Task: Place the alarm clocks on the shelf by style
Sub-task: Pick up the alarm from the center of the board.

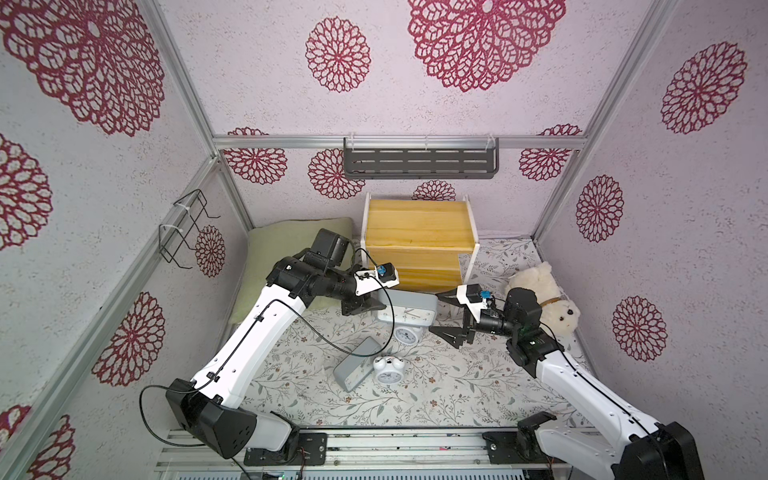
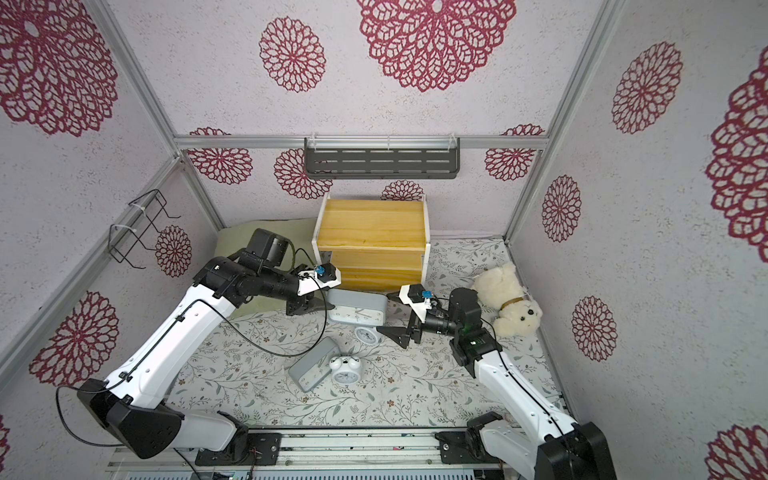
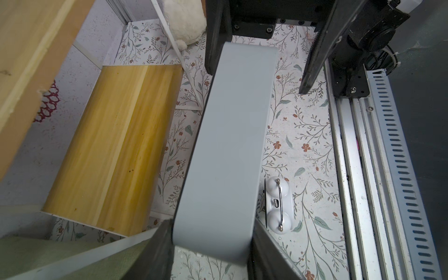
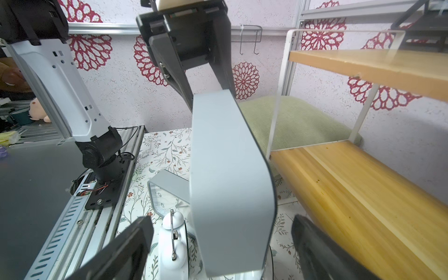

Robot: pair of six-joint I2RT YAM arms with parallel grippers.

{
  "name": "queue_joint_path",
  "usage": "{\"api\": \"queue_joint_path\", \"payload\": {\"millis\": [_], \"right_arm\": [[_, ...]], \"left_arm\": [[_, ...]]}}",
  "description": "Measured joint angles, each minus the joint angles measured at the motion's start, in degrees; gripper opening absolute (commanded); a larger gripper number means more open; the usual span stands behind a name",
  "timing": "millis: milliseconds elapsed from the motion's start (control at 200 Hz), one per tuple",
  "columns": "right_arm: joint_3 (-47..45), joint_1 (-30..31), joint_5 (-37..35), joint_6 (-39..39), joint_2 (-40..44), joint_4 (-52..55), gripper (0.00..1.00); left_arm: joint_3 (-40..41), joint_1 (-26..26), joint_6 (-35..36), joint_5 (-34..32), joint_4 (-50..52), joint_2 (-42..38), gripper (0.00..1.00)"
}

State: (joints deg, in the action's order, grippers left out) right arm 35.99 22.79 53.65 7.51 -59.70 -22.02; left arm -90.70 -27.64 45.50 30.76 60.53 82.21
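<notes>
Step judged: delivery of grey boxy clock (image 1: 409, 309) to shelf (image 1: 419, 224) | clock was held above bench (image 1: 457, 395), near lower board (image 1: 428, 272) | left gripper (image 1: 376, 305) was clamped on one end, right gripper (image 1: 434, 313) spread round the other | next: level inward push judged needed.

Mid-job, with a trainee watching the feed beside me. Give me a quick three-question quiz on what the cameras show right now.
1. True or false: a clock already stands on the shelf.
2. Which gripper is clamped on the raised rectangular clock? A left, B right, C neither.
3. Name the thing right beside the second rectangular clock, the one not held.

Key:
1. False: the shelf is bare.
2. A: the left gripper grips one end. The right gripper stands open at the other end.
3. A round twin-bell clock.
</notes>
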Motion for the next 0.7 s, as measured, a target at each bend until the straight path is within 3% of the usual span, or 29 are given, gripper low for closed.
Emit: {"api": "queue_joint_path", "payload": {"millis": [425,600,645,700], "right_arm": [[0.0,0.2,-3.02,-0.96,-0.61,-1.31,0.64],[0.0,0.31,-4.11,-0.83,-0.59,-1.64,0.46],[0.0,0.31,-4.04,-0.2,-0.59,-1.84,0.4],[0.0,0.28,-4.09,0.26,-0.55,-1.95,0.34]], "left_arm": [[0.0,-0.42,-0.13,0.04,-1.25,0.0,0.12],[0.0,-0.46,-0.52,0.17,-2.14,0.0,0.12],[0.0,-0.44,-0.57,0.2,-2.32,0.0,0.16],[0.0,-0.39,-0.66,0.26,-2.4,0.0,0.34]]}}
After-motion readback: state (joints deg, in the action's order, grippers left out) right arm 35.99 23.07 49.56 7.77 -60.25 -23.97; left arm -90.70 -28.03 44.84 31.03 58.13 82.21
